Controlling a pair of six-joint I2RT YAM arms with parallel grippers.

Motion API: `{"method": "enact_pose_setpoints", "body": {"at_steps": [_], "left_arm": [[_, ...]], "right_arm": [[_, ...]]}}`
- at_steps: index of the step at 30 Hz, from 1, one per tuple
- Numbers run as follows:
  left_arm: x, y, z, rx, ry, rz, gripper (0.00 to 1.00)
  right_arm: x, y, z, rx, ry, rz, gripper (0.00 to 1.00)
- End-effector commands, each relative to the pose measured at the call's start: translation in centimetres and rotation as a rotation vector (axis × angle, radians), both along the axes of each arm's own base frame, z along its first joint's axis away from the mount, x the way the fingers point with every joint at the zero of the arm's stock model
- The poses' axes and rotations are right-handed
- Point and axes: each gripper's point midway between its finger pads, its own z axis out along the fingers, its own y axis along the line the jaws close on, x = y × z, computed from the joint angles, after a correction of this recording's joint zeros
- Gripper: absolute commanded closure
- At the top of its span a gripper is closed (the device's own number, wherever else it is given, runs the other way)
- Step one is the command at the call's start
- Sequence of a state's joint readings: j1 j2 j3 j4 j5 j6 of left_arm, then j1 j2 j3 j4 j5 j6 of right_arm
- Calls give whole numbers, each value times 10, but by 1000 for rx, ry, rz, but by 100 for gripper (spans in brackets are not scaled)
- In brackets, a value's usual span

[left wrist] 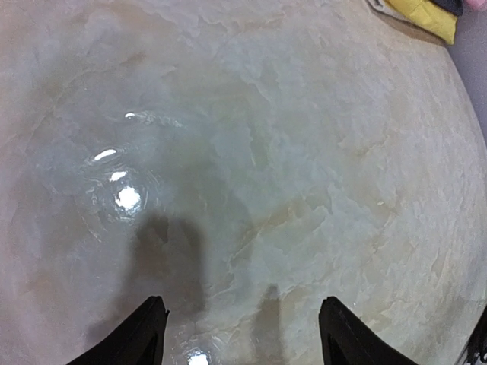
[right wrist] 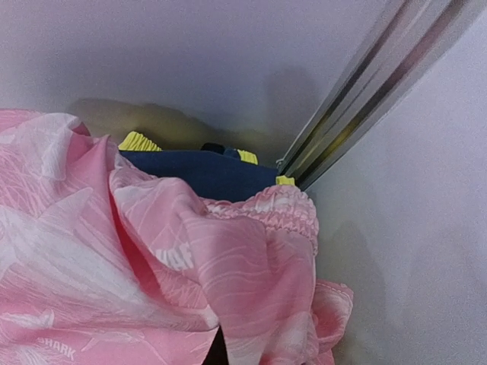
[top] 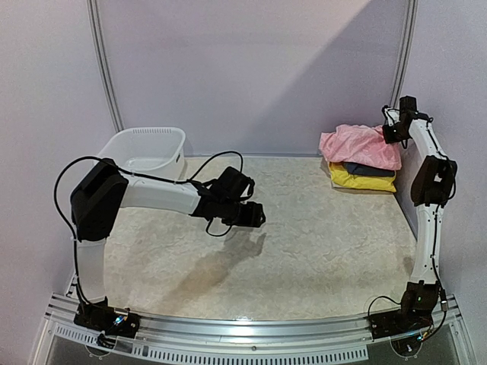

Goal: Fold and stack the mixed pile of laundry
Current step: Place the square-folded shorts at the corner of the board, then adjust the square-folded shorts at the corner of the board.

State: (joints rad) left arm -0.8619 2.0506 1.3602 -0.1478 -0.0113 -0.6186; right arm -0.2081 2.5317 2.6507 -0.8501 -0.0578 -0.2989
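Observation:
The laundry sits stacked at the table's far right corner. A pink crinkly garment (top: 358,144) (right wrist: 152,258) lies loosely on top of a navy one (top: 369,169) (right wrist: 205,171). A folded yellow one (top: 361,181) (right wrist: 137,141) is under that, with a beige-grey one at the bottom. My right gripper (top: 394,133) is at the pink garment's right edge. In the right wrist view the pink cloth bunches up over the jaws and hides them, apart from a dark sliver at the bottom edge. My left gripper (top: 255,217) (left wrist: 243,334) hovers open over the bare middle of the table (top: 304,251), holding nothing.
A white slotted basket (top: 148,150) stands at the far left, behind the left arm. A metal frame post (top: 403,53) (right wrist: 365,99) and the side wall run close behind the stack. A corner of the yellow garment (left wrist: 422,15) shows at the top right of the left wrist view.

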Motion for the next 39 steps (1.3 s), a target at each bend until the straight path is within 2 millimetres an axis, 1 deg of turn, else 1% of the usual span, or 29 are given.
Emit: {"method": "enact_pose_setpoints", "body": {"at_steps": [1,2,3,4,5,6,7,8,9,10,11,12,13,14,15,16,17,18,19,20,21,22,23,26,27,30,33,37,39], "left_arm": [[-6,-8,-5,9,15,-16,30],[-7,-8,-7,11,18,-16,30],[-7,-8,-8,12,20,-16,30],[-7,-8,-8,15,20,-17,30],[-8,-7,-8,17,21,-20,30],[-9,-7,-8,19,20,-23,30],[-11,-7,-7,19,18,-27,30],[-11,-6,-7,22,13,-27,30],[-11,-6,-7,26,12,-29,30],[-11,-7,-6,26,10,-32,30],[-12,-7,-6,28,9,-37,30],[-12,-8,-5,28,8,-39,30],[-12,-8,-4,29,6,-45,30],[-12,-9,-3,29,2,-49,30],[-12,-10,-2,29,0,-53,30],[-13,-10,-1,29,-2,-56,30],[-13,-11,0,30,-3,-58,30],[-14,-11,1,30,-6,-60,30],[-15,-10,1,31,-7,-61,30],[-16,-10,2,30,-11,-63,30],[-17,-10,4,29,-14,-64,30],[-17,-11,5,25,-20,-66,30],[-18,-11,6,24,-21,-67,30],[-20,-10,7,22,-25,-68,30],[-21,-10,7,23,-25,-69,30],[-23,-8,4,28,-22,-67,30],[-24,-7,2,30,-20,-64,30],[-24,-6,0,34,-18,-63,30],[-24,-6,0,35,-17,-63,30]], "right_arm": [[22,-9,28,-48,-141,-11,80],[23,-8,25,-36,-138,-9,64],[21,-5,23,-21,-129,-1,52],[18,-2,20,-2,-111,5,47],[12,3,19,20,-88,16,44],[5,9,14,49,-50,30,42],[-3,14,16,76,-31,39,40],[-11,20,15,102,-7,49,38],[-22,26,32,124,-16,59,37],[-32,32,43,145,-17,69,36],[-40,38,49,161,-14,82,35],[-52,45,67,164,-29,95,34],[-60,52,68,166,-14,109,33],[-70,61,74,149,-10,146,31],[-78,70,70,136,11,180,30],[-89,78,74,101,14,224,29],[-98,87,70,38,24,287,28],[-104,91,58,-9,47,321,29],[-112,95,54,-77,58,367,31],[-118,97,40,-123,95,401,34],[-123,98,29,-204,128,460,40],[-126,98,19,-244,160,490,45],[-127,95,6,-292,198,525,48],[-126,82,-22,-410,278,576,50],[-125,80,-28,-435,293,587,50],[-122,65,-48,-547,354,602,49],[-117,57,-59,-620,376,609,47],[-109,52,-66,-679,394,600,46],[-102,42,-68,-734,399,567,46]]}}
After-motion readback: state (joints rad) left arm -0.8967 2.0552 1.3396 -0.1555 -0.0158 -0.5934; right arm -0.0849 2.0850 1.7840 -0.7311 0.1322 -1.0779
